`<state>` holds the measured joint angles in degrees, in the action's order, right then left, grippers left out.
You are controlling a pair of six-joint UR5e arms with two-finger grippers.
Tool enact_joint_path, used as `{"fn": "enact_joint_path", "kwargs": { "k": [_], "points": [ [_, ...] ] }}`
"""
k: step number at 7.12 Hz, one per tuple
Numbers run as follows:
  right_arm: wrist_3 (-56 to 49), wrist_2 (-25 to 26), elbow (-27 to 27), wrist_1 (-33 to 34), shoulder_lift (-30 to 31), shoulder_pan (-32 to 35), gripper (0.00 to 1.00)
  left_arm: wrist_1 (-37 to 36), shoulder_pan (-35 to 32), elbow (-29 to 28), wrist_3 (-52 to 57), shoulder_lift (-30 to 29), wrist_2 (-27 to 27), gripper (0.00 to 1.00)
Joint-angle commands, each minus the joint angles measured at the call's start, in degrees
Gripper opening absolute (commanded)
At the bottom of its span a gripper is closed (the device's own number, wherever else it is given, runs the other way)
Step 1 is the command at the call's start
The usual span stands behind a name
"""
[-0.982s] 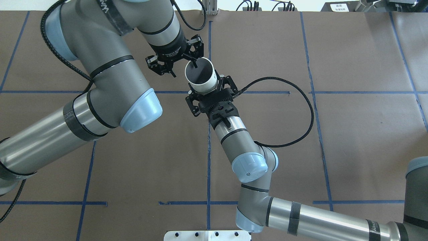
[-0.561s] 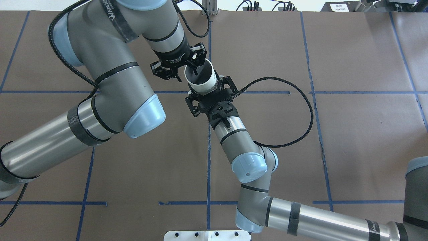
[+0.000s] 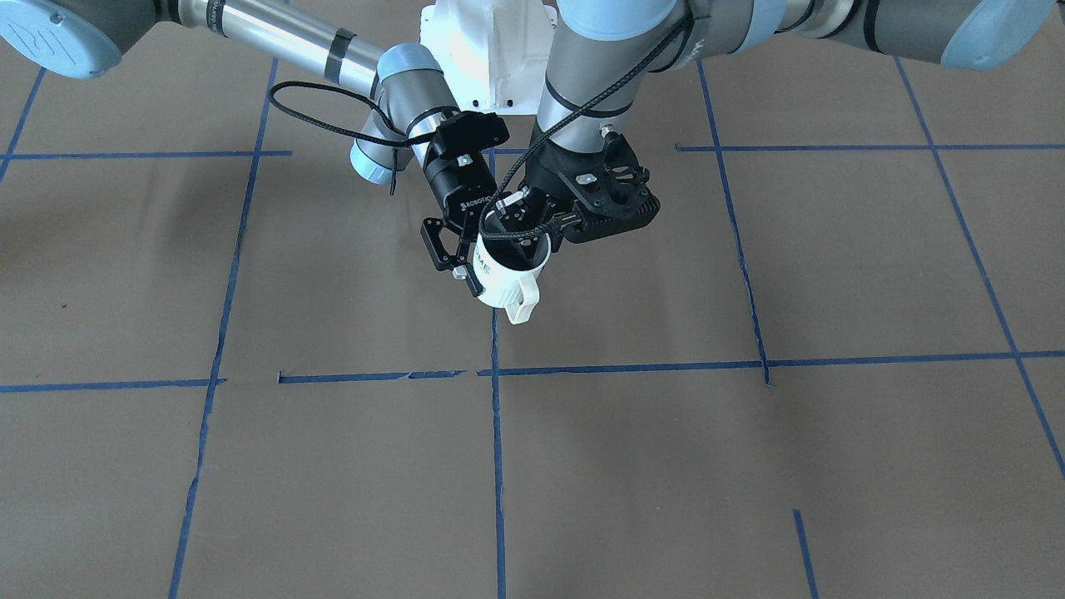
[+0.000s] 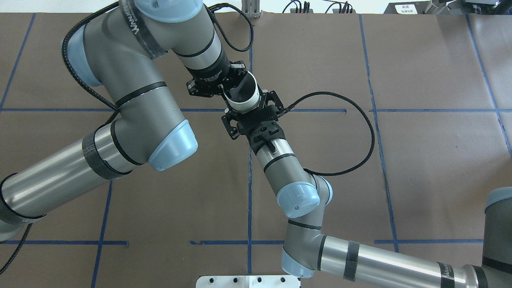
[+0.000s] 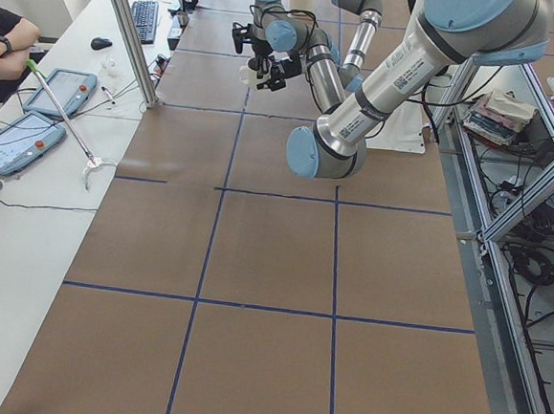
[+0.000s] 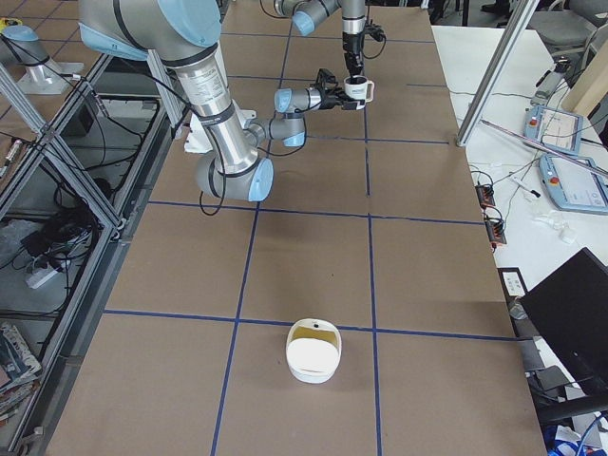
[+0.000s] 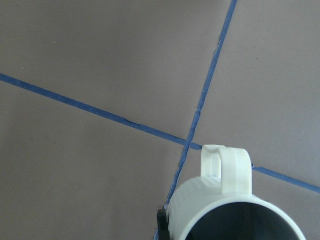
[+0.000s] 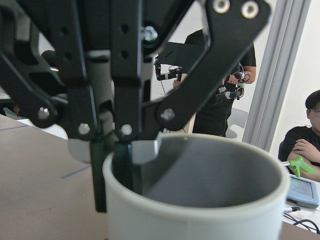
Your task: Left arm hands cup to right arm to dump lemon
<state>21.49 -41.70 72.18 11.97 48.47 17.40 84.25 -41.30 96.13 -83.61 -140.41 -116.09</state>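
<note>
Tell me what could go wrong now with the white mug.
1. The broad skeletal left gripper pinches the rim and the ROBOTIQ-lettered right gripper clasps the body of the white HOME-lettered mug; if either arm moves first, it may be wrenched loose.
2. It hangs above the brown paper-covered table; a slip would drop it.

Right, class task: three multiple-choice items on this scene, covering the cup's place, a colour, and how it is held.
1. Where is the cup? A raised above the table; B standing on the table; C on a shelf.
2. What colour are the tape lines? A red; B blue; C yellow.
3. How does the left hand hold the cup? A by the handle; B not at all; C pinching its rim.
Answers: A, the side views show it held clear of the surface; B, every line seen overhead is blue; C, the right wrist view shows fingers either side of the wall.
</note>
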Motion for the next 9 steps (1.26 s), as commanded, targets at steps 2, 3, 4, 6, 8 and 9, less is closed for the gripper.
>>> {"fn": "enact_joint_path", "kwargs": {
  "k": [2,3,4,6,8,9],
  "points": [
    [0.05,-0.05,0.07,-0.02,0.65,-0.17,1.0,0.21,-0.44,-1.72,2.57,0.05,0.25,0.0],
    [0.05,-0.05,0.07,-0.02,0.48,-0.35,1.0,0.3,-1.75,-3.21,5.1,0.14,0.25,0.0],
    [0.05,0.04,0.07,-0.02,0.57,-0.53,1.0,0.99,-3.42,-4.97,6.52,0.05,0.25,0.0],
    [-0.13,0.47,0.41,-0.02,0.48,-0.79,1.0,3.64,-8.86,-7.61,9.85,-0.21,-0.36,0.0],
    [-0.22,0.31,2.07,-0.02,0.75,-0.53,1.0,3.11,-14.92,-7.71,18.36,2.75,-6.4,0.0],
    [0.22,0.13,6.0,8.25,0.4,0.78,1.0,3.11,-17.3,-6.05,22.75,6.52,-8.35,0.0]
  ]
}}
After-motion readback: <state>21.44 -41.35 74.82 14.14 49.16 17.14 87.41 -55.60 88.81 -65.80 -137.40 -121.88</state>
